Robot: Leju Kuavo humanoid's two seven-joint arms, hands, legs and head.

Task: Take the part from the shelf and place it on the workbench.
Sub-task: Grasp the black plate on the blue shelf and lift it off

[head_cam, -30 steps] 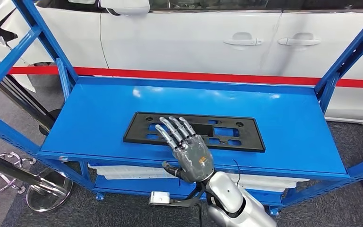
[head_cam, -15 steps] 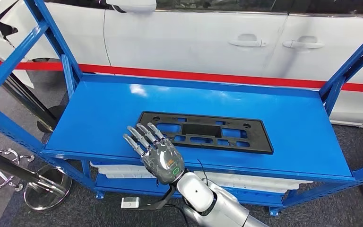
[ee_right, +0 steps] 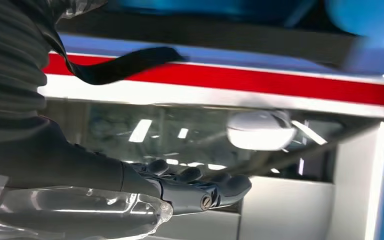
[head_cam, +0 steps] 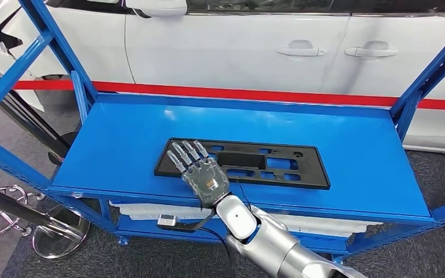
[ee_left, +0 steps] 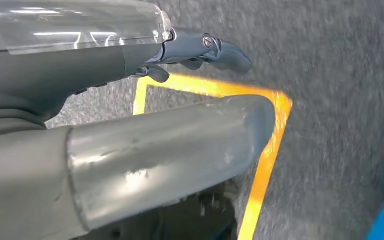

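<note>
1. Location of the part. The part (head_cam: 243, 163), a flat black plastic plate with several cut-outs, lies flat on the top deck of the blue shelf (head_cam: 121, 139). It sits toward the near edge of the deck, roughly centred between the blue uprights.

2. Long axis. In the head view the part's long axis runs from 9 o'clock to 3 o'clock, parallel to the near edge of the shelf. Its short axis runs from 6 o'clock to 12 o'clock.

3. Right robot hand. The right robot hand (head_cam: 200, 171) is over the 9 o'clock end of the part, fingers extended and spread, pointing toward about 11 o'clock. It grips nothing. Whether the palm touches the plate cannot be told. The bulk of the part extends from the hand toward 3 o'clock.

4. Left robot hand. The left robot hand (ee_left: 130, 160) hangs over grey carpet with a yellow floor line (ee_left: 265, 160), well apart from the shelf. Its fingers are open, not curled.

5. Judgement. The right robot hand is much the nearer. A grasp at one end would leave most of the plate cantilevered toward 3 o'clock, so the plate may tilt on lifting.
</note>
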